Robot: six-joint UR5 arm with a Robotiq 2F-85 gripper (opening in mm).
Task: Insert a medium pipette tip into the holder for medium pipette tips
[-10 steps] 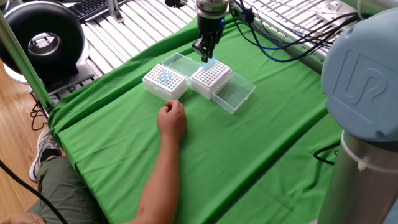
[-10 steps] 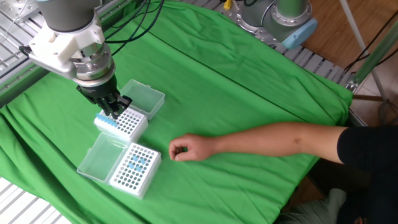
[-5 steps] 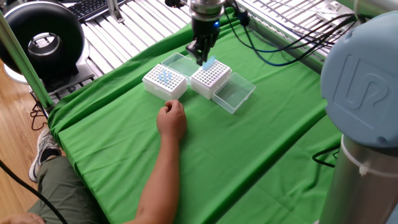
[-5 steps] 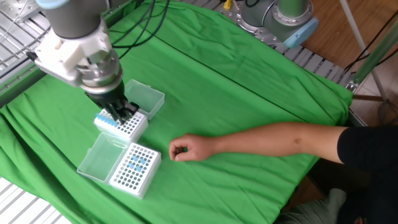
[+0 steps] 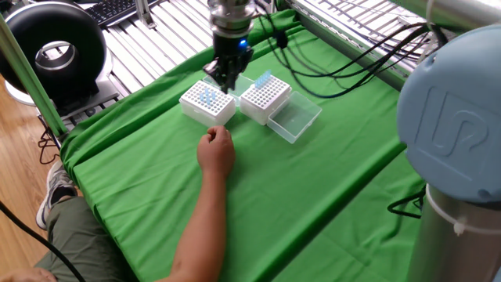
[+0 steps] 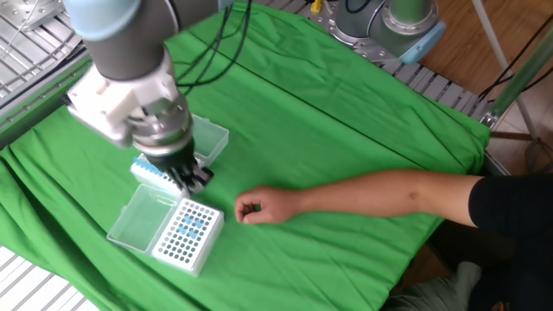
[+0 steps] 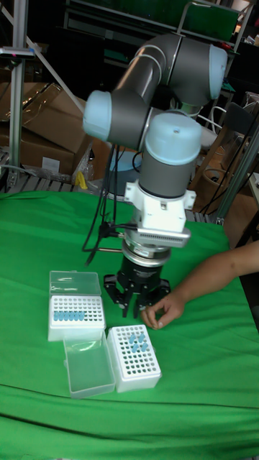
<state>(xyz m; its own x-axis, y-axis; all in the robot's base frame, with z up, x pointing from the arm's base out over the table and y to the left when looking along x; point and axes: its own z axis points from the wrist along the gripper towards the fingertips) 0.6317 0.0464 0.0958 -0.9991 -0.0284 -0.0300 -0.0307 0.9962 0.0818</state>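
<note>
The gripper (image 5: 225, 81) (image 6: 192, 180) (image 7: 136, 306) hangs over the gap between the two white tip racks, fingers pointing down at the green cloth (image 5: 313, 180) (image 6: 346, 112) (image 7: 201, 402). Its fingertips sit close together, but whether they pinch a pipette tip cannot be told; nothing blue shows between them.

In the tall fixed view, the rack with a row of blue tips (image 7: 71, 315) (image 5: 264, 97) (image 6: 162, 174) lies at about 9 o'clock from the gripper, its clear lid (image 7: 74, 284) (image 5: 294, 119) (image 6: 203, 136) hinged open on the far side. The rack with a small cluster of blue tips (image 7: 134, 356) (image 5: 207, 103) (image 6: 187, 234) lies at about 6 o'clock, just below the fingers, with its own open lid (image 7: 88, 366) (image 6: 138, 218) beside it at 9 o'clock.

A person's hand (image 5: 216, 150) (image 6: 257, 206) (image 7: 162, 310) rests on the cloth just beside the gripper, at about 3 o'clock in the tall fixed view, loosely curled, with the forearm (image 6: 389, 194) (image 5: 200, 227) stretched across the table. It lies near the cluster rack without touching it.

Black cables (image 5: 352, 55) trail from the wrist toward the back of the table. In one fixed view a round black device (image 5: 55, 51) sits off the cloth at 10 o'clock.
</note>
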